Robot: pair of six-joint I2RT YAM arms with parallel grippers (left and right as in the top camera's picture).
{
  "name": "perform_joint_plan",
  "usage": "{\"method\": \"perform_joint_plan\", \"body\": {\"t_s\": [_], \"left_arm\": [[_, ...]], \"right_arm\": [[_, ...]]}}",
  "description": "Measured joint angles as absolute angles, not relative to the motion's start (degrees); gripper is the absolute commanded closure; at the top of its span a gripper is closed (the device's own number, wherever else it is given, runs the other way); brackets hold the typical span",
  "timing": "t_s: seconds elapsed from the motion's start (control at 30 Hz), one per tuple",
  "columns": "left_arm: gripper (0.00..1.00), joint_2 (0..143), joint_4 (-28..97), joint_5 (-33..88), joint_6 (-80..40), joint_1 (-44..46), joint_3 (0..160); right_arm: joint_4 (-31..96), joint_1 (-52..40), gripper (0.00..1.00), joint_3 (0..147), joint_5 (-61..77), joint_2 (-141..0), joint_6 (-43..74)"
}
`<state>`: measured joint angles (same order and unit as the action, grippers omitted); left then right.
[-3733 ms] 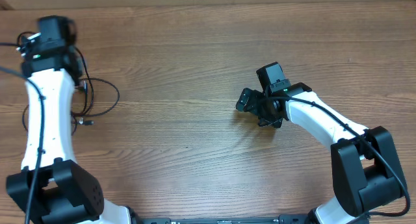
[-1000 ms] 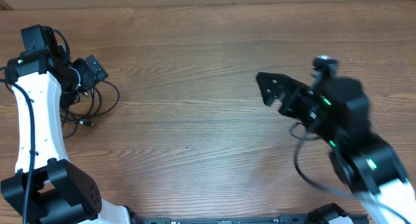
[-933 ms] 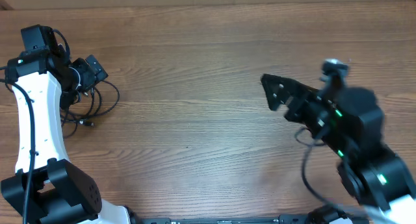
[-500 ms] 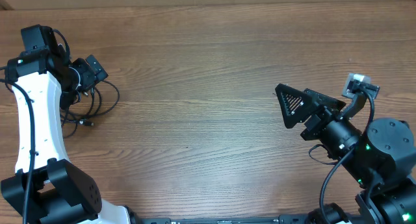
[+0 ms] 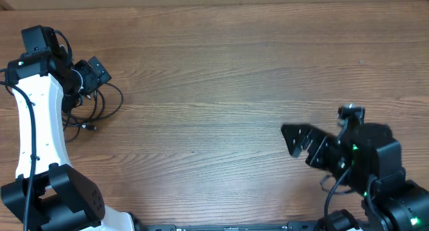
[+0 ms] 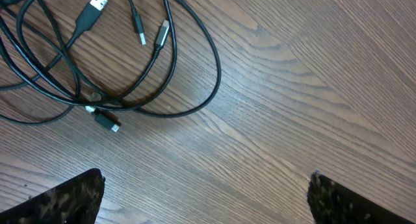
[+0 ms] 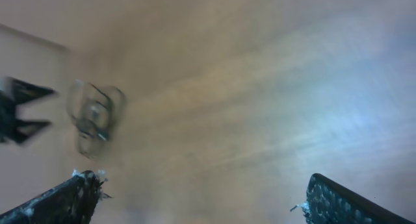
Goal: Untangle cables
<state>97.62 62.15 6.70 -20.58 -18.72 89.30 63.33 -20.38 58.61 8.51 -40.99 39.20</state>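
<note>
Cables lie loosely tangled on the table, upper left of the overhead frame, beside the left tool, jaws apart, empty. Right tool, lower right, likewise apart, empty.

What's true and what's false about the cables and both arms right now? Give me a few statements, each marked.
1. The cables lie in a loose heap on the left part of the table. True.
2. The jaws of the left gripper are shut on a cable. False: they stand open and empty, with the cables lying on the wood beyond them.
3. The jaws of the right gripper are open and hold nothing. True.
4. The right gripper hangs directly over the cable heap. False: it is over bare wood on the right side, far from the cables.
5. One cable ends in a flat silver USB plug. True.
</note>
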Motion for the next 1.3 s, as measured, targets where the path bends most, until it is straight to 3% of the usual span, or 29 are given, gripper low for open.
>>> {"method": "perform_joint_plan", "body": {"t_s": [0.4, 0.63, 1.3], "left_arm": [[0.01, 97.6, 62.15, 6.72, -20.58, -18.72, 89.3], [0.0, 97.62, 62.15, 6.7, -20.58, -18.72, 89.3], [0.0, 97.62, 62.15, 6.72, -20.58, -18.72, 89.3]], "right_arm": [[67.16, -20.05, 0.0, 53.25, 8.49, -26.92, 39.2], [68.1, -12.58, 0.0, 50.94, 8.47, -17.74, 39.18], [71.57, -10.48, 0.0, 48.99, 8.45, -16.53, 39.2]]}}
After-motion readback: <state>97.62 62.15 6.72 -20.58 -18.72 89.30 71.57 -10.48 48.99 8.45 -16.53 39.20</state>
